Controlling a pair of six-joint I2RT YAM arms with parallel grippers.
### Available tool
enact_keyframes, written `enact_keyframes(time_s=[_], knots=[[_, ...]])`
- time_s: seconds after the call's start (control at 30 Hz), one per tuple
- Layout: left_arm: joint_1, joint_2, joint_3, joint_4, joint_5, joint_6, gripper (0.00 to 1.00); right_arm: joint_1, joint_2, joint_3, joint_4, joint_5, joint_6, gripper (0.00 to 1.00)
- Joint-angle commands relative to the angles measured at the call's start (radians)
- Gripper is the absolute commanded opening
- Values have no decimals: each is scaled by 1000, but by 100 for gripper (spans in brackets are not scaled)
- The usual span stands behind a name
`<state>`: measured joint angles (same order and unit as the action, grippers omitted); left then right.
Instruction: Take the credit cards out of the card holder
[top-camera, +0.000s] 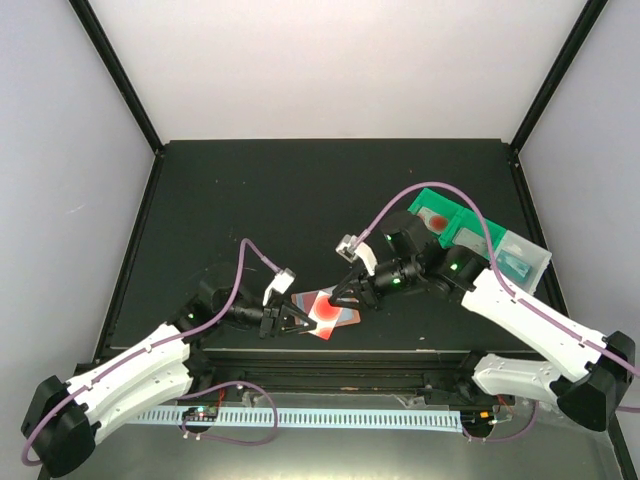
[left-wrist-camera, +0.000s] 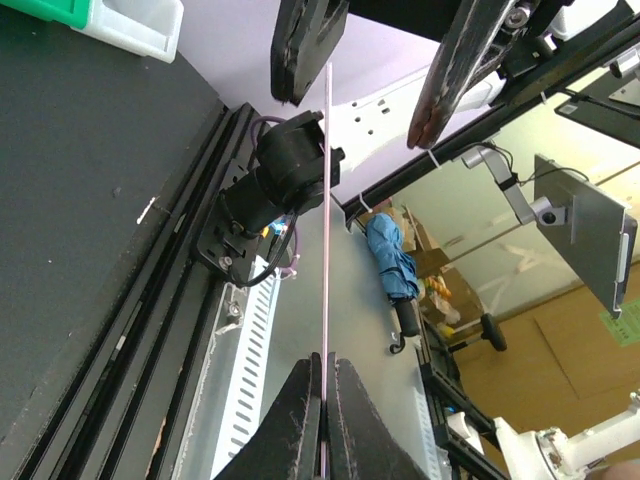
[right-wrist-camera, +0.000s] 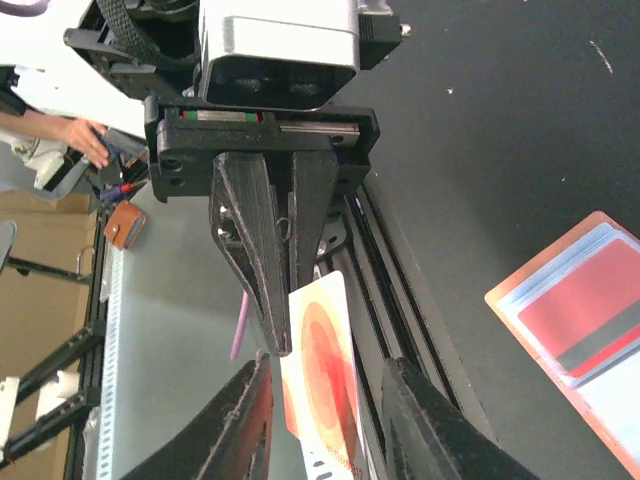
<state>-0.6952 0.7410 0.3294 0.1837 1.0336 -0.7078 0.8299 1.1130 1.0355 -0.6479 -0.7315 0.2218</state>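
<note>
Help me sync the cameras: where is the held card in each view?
Top external: card low centre, in the left gripper.
Left wrist: card edge-on, a thin line up the middle.
Right wrist: card bottom centre, red circles showing.
Shared landmark: the left gripper, pinching the card in all three.

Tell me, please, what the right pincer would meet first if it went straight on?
Likely the left pincer, clamped on the credit card between the right pincer's open fingers; depth is unclear.
</note>
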Motion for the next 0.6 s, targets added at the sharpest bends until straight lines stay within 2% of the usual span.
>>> enact_keyframes(time_s=[0.0, 0.23, 0.33, 0.4, 0.43, 0.5, 0.57], knots=[[-1, 0, 46, -7, 29, 40, 2, 4, 15, -12, 0, -77, -26, 31], [0, 7, 51, -17, 29, 53, 2, 5, 41, -29, 25, -134, -45, 14], [-1, 4, 53, -22, 26, 55, 2, 4, 50, -31, 28, -144, -52, 2], [0, 2, 56, -36, 14, 61, 5, 4, 42, -33, 39, -137, -47, 1], [-1, 1, 61, -53, -2, 68, 15, 4, 36, -32, 46, -127, -42, 1], [-1, -1, 81, -110, -47, 95, 45, 3, 18, -32, 60, -93, -24, 1], [0, -8, 100, -160, -94, 112, 60, 0, 3, -29, 67, -44, -4, 1]])
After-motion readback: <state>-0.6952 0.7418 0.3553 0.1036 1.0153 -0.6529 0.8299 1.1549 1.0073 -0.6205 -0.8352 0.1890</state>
